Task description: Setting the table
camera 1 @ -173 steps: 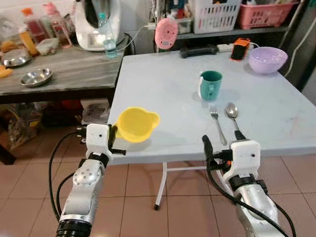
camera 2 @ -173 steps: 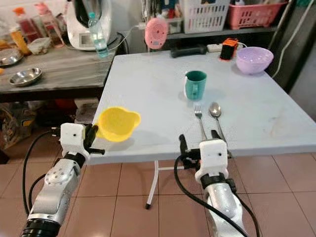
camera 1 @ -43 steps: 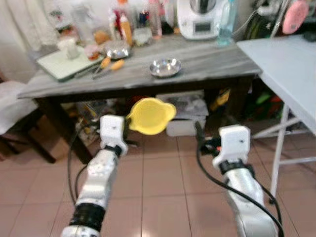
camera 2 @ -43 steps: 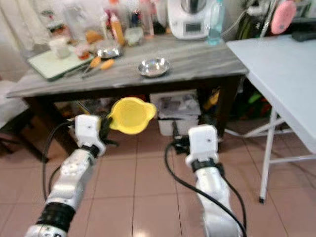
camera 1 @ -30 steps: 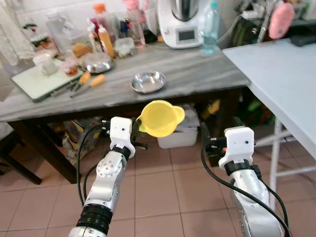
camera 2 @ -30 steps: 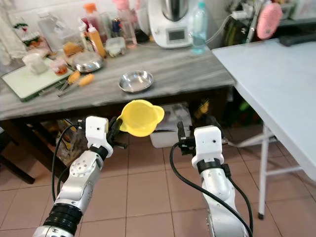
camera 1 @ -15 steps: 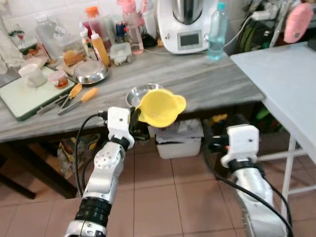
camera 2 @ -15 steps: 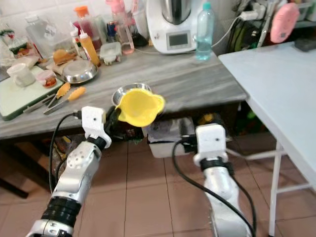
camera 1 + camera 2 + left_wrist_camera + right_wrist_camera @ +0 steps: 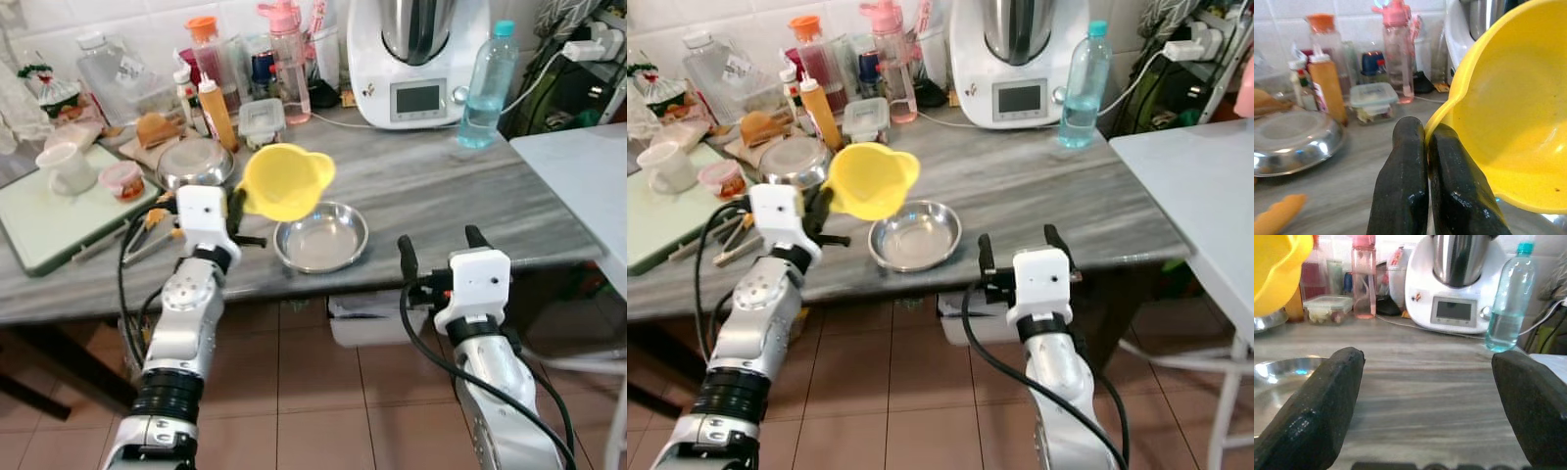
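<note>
Head views show the left gripper [image 9: 235, 208] raised over the front edge of the grey marbled wooden counter [image 9: 431, 176], its fingers pinching the rim of a yellow plastic bowl with a pouring lip [image 9: 286, 179], which hangs in the air above one shallow steel dish [image 9: 321, 238] near that front edge. The right gripper [image 9: 438, 252] hovers just off the front edge, fingers spread and empty. Towards the back edge stand one white food processor [image 9: 416, 54], one clear water bottle [image 9: 479, 86] and one orange sauce bottle [image 9: 217, 101]. Left wrist view shows both black fingers [image 9: 1403, 191] clamped on the bowl's thin rim. Right wrist view shows two parted fingers [image 9: 1322, 411] facing the counter. Carrying the bowl well probably means keeping the wrist level, since a rim pinch could let it swing or slip.
</note>
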